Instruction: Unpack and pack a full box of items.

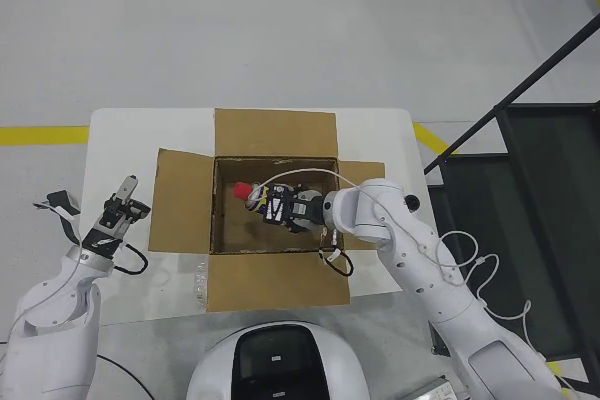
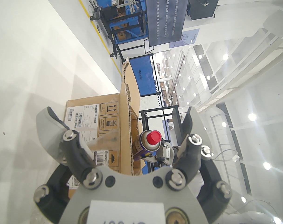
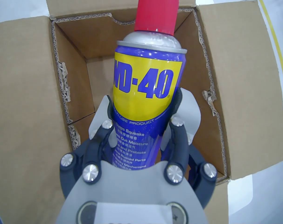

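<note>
An open cardboard box [image 1: 275, 132] stands in the middle of the white table [image 1: 120, 140], its four flaps folded outward. My right gripper [image 1: 288, 209] is shut on a blue and yellow spray can [image 1: 265, 203] with a red cap [image 1: 242, 190], holding it tilted over the box's opening. In the right wrist view the can [image 3: 146, 82] sits between the fingers [image 3: 178, 108], above the box's inside [image 3: 97, 66], which looks bare. My left gripper [image 1: 130, 203] stands open with nothing in it, left of the box. The left wrist view shows that gripper [image 2: 119, 117], the box side [image 2: 92, 117] and the can [image 2: 150, 141].
A clear plastic item [image 1: 198, 280] lies on the table by the box's near-left flap. A black metal frame [image 1: 540, 170] stands just right of the table. Bare table shows left of the box and along the far edge.
</note>
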Robot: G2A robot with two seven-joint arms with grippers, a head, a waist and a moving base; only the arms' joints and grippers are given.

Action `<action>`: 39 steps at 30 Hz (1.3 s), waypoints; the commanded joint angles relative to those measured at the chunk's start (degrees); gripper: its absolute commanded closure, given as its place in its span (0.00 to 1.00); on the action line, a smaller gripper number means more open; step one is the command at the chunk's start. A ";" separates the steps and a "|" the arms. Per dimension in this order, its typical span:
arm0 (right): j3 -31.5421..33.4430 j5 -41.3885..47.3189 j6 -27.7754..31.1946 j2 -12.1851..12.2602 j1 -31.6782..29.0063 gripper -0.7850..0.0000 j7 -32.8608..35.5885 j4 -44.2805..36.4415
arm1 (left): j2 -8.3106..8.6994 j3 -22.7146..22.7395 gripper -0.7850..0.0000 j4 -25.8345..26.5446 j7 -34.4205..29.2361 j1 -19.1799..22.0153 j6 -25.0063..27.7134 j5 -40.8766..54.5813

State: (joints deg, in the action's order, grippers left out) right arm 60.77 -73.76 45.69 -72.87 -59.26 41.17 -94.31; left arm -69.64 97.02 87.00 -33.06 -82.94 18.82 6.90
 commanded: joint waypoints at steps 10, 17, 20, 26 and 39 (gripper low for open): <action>0.00 0.00 0.00 0.00 0.00 1.00 0.00 0.00 | 0.00 0.00 0.00 0.00 0.00 0.00 0.00 0.00; 0.00 0.00 0.00 0.00 0.00 1.00 0.00 0.00 | 0.00 0.00 0.00 0.00 0.00 0.00 0.00 0.00; 0.00 0.00 0.00 0.00 0.00 1.00 0.00 0.00 | 0.00 0.00 0.00 0.00 0.00 0.00 0.00 0.00; 2.59 2.37 3.08 0.66 -1.84 1.00 -7.25 -2.03 | 0.00 0.00 0.00 0.00 0.00 0.00 0.00 0.00; 30.30 -0.84 12.31 6.40 -24.39 1.00 -42.20 -8.73 | 0.00 0.00 0.00 0.00 0.00 0.00 0.00 0.00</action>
State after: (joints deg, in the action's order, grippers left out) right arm 88.54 -73.66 58.00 -66.92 -81.23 3.58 -103.32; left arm -69.64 97.02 87.00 -33.06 -82.94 18.82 6.90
